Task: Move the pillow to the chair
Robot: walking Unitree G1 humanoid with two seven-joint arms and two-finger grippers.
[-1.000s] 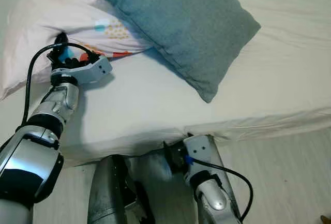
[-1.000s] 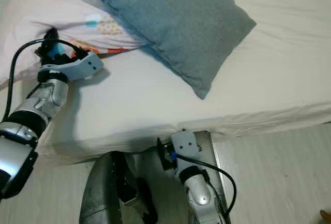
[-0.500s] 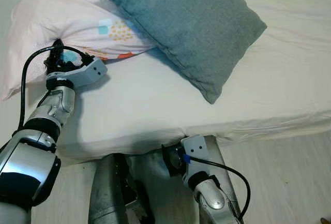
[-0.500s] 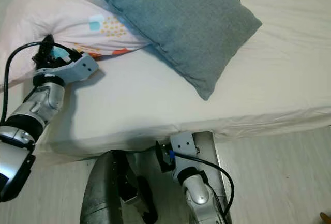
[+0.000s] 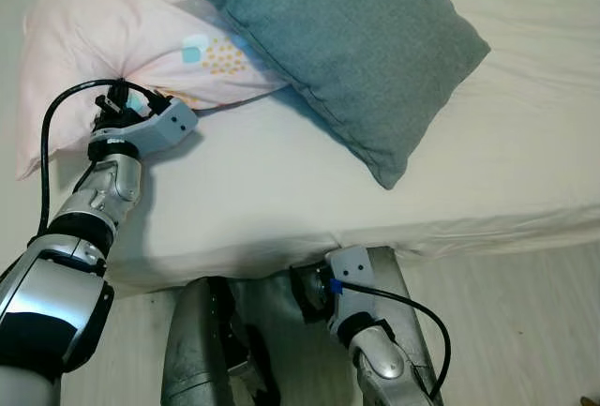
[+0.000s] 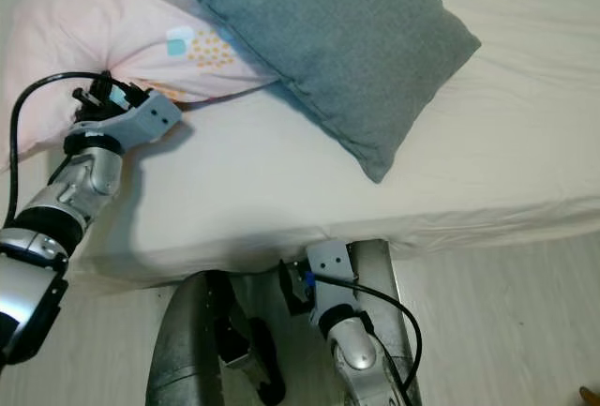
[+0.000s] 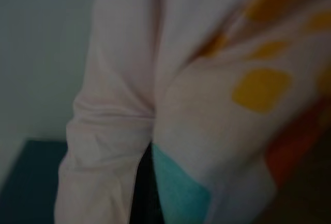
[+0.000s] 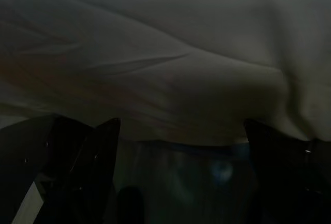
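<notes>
Left eye view: nearest the camera, the right gripper [image 5: 309, 295] hangs idle below the bed's [image 5: 281, 209] edge, in front of the overhanging sheet; whether its jaws are apart or together cannot be told. Further up, the left gripper [image 5: 120, 101] reaches over the mattress to the lower edge of the pink pillow [image 5: 103, 40], and the left wrist view shows bunched pink fabric with orange and teal print pressed close against the lens, so the jaws appear clamped on a fold of the pillowcase. The pillow lies at the head of the bed on the robot's left, its long axis running from the near left corner up and away toward the far right, where a grey cushion [image 5: 347, 40] lies tilted over its far end. The step in hand looks like securing the hold before lifting. Done well, it would mean gripping stuffing as well as cloth, since a pinch of loose case alone may let the pillow sag and swing; then drawing it out toward the robot's left, along its own length, so it slides from beneath the cushion instead of dragging that along. No chair is in view.
</notes>
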